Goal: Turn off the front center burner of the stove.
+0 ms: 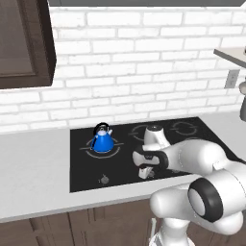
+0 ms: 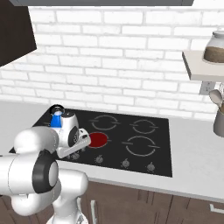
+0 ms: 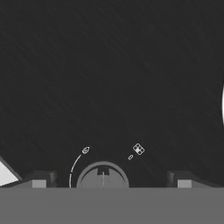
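Hand view: gripper (image 3: pixel 111 179) spread wide, fingertips either side of a grey knob (image 3: pixel 103 176) on the stove (image 3: pixel 109 78). Front center burner (image 2: pixel 97 140) glows red, right of blue kettle (image 2: pixel 56 119).

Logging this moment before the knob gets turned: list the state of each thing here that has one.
front center burner: glowing red, on.
Other burners: grey rings, unlit.
Knob: between the open fingertips, not gripped.
Gripper: open, low over the stove.
Blue kettle: upright on a rear burner.
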Controlling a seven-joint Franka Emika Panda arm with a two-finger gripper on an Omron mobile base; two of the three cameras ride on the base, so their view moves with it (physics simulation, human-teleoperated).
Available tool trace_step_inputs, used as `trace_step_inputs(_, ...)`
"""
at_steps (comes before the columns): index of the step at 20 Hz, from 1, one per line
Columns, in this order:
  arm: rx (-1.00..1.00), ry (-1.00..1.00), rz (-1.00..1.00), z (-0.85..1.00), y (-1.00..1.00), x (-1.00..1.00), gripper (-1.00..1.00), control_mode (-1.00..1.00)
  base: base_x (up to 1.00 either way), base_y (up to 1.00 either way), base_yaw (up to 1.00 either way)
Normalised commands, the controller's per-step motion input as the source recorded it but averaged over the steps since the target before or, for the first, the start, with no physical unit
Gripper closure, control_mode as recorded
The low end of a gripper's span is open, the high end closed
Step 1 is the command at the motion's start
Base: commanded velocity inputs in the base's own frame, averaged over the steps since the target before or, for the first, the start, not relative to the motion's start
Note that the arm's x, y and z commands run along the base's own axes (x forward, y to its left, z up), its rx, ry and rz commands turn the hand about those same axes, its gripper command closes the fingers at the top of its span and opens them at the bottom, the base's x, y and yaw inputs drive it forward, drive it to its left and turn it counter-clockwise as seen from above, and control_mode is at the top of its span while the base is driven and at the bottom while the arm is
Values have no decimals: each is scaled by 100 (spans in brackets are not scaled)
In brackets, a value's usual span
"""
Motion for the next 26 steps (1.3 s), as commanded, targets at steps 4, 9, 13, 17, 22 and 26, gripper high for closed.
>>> trace_step_inputs(4, 0, 0, 0, -2, 0, 0, -100, -100, 0, 0, 0)
trace_step_inputs(9, 0, 0, 0, -3, 0, 0, 100, -100, 0, 0, 0)
trace_step_inputs(13, 0, 0, 0, 0, 0, 0, 100, -100, 0, 0, 0)
trace_step_inputs(17, 0, 0, 0, 0, 0, 0, 100, -100, 0, 0, 0)
trace_step_inputs(22, 4, 0, -15, 0, -10, 0, 100, -100, 0, 0, 0)
trace_step_inputs(26, 12, 0, -30, 0, -19, -2, 100, -100, 0, 0, 0)
